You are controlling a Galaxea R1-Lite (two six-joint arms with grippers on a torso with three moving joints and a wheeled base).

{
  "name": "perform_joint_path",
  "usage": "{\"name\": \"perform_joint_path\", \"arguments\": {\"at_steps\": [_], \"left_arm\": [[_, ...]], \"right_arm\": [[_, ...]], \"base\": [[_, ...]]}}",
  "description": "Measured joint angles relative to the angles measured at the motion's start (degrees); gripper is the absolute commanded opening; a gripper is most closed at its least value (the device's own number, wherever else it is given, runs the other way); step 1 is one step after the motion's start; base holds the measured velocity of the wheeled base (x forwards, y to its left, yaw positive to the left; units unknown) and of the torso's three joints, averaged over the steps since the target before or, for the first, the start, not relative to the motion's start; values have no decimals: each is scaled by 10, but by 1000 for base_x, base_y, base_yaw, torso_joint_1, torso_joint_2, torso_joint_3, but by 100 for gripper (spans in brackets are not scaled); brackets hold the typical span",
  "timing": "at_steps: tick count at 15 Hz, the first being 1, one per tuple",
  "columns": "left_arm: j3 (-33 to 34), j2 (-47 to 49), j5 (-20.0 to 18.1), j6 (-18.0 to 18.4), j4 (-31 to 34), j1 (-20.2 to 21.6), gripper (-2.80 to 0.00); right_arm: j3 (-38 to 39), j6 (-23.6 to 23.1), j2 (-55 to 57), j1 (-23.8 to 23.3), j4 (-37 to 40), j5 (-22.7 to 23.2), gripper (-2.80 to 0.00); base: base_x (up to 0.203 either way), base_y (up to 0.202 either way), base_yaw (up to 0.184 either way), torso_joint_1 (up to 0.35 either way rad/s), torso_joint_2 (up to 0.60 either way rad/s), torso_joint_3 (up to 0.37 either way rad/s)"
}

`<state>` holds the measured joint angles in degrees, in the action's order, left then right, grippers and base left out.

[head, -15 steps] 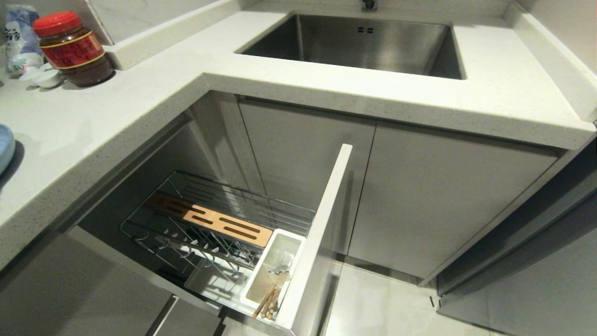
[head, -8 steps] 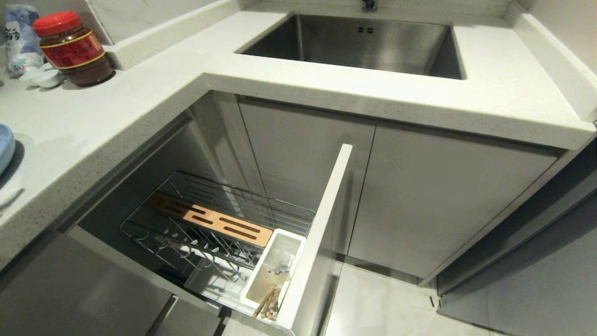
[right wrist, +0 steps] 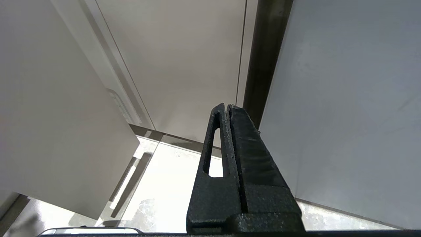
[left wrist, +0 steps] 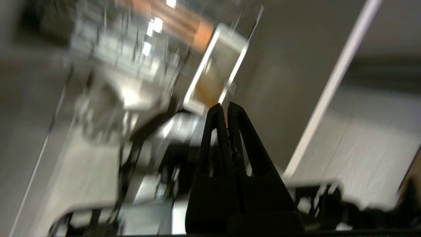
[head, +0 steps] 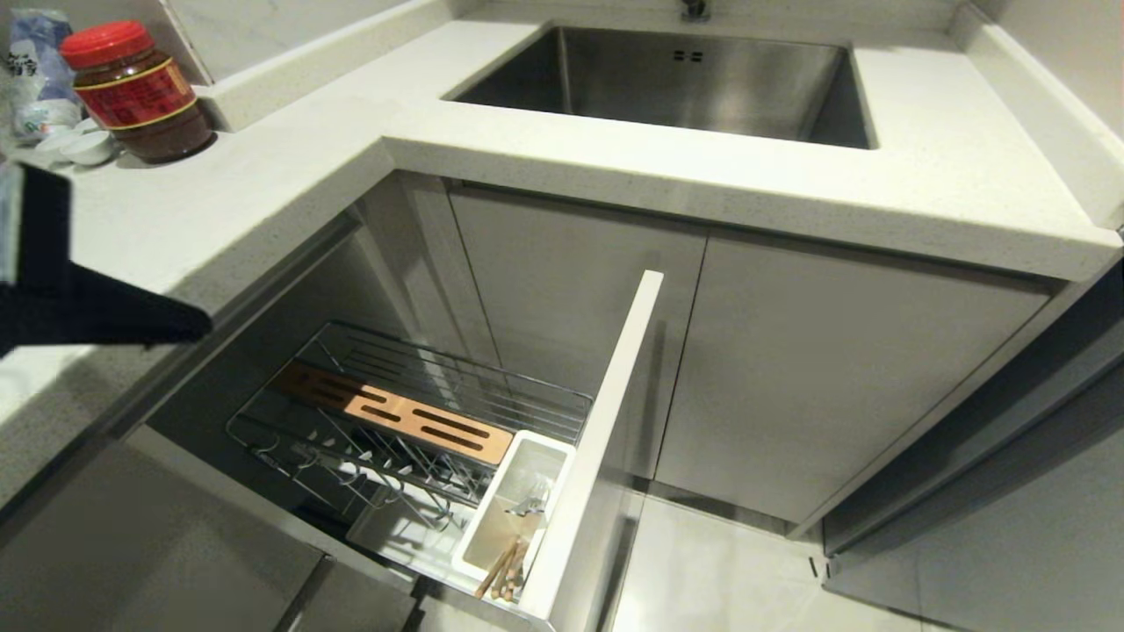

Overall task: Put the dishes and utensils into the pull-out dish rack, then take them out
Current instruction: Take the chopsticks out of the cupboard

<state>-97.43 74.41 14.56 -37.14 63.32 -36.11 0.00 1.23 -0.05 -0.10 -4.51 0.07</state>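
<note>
The left gripper (left wrist: pixel 223 107) has its fingers pressed together on nothing; in the head view it enters as a dark shape at nine o'clock, above the counter edge (head: pixel 263 237). From its wrist camera the pull-out dish rack (head: pixel 413 412) lies ahead, blurred. Outward from there, toward six o'clock of the head view, the white utensil bin (head: pixel 505 505) at the rack's front holds the chopsticks (head: pixel 500 570) and the fork (head: pixel 527 506) — both leaning inside it. The plate prongs and the wooden strip (head: pixel 395 408) carry no dish; neither plate nor bowl can be made out. The right gripper (right wrist: pixel 227 107), likewise closed and empty, hangs by the cabinet fronts.

Likely risk: a fast swing from counter to rack could clip the counter lip or the rack's upright white panel (head: pixel 606 421) — and closed fingers reaching the bin would nudge the utensils rather than pick them.
</note>
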Motion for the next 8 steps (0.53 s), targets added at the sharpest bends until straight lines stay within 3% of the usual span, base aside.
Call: {"name": "perform_joint_path", "arguments": {"at_steps": [3,5,8], "left_arm": [[1,73,-91,-4,76,-8,-280],[3,122,-158,-3,96,-7,-280],[19,195,-223,27,105,7,-280]], "right_arm": [[0,0,0,0,0,0,-280],[0,0,0,0,0,0,-280],[0,0,0,0,0,0,-280]], "base": [[0,0,0,0,0,0],[0,0,0,0,0,0],[0,0,0,0,0,0]]}}
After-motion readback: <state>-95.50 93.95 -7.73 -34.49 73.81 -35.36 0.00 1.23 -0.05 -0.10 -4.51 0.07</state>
